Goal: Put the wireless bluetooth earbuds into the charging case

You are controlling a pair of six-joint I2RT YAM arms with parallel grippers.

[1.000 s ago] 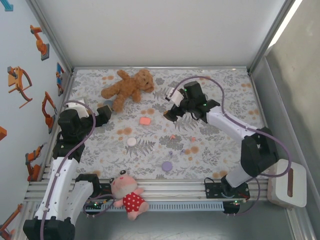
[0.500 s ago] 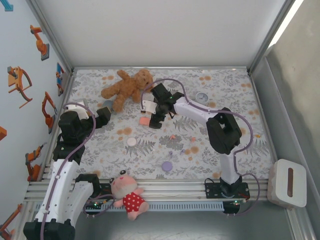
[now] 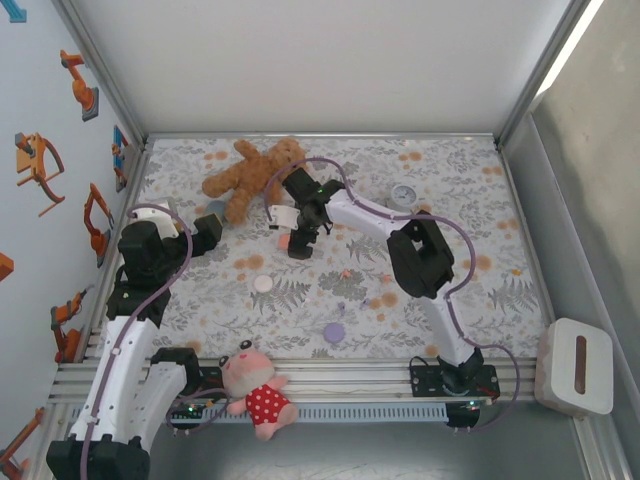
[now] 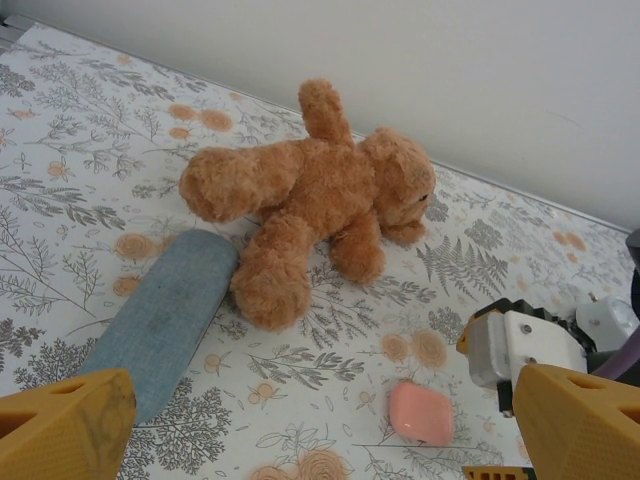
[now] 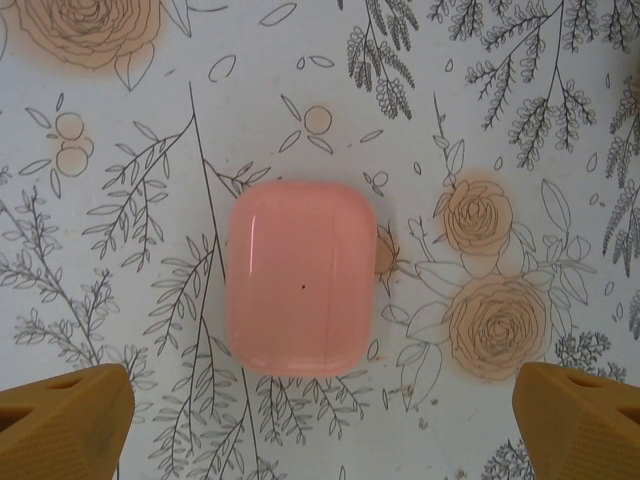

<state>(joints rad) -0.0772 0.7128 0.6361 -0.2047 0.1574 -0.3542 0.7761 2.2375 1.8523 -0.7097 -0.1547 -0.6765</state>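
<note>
A pink charging case (image 5: 302, 278) lies lid-shut on the flowered cloth, centred just ahead of my right gripper (image 5: 320, 430), which is open with its orange fingertips (image 5: 65, 420) wide on either side and apart from it. In the top view the right gripper (image 3: 300, 238) hangs over that case (image 3: 285, 241). A tiny pink earbud (image 3: 345, 273) and a tiny purple one (image 3: 340, 306) lie loose nearer the front. My left gripper (image 3: 205, 232) is open and holds nothing; its wrist view shows the pink case (image 4: 422, 412) ahead to the right.
A brown teddy bear (image 3: 255, 175) lies at the back, with a grey-blue pad (image 4: 165, 320) next to it. A white case (image 3: 263, 283) and a purple case (image 3: 334, 332) lie toward the front. A pink doll (image 3: 255, 388) sits on the front rail.
My right arm has swung left across the cloth and come to hang over the pink case. The left arm has not moved.
</note>
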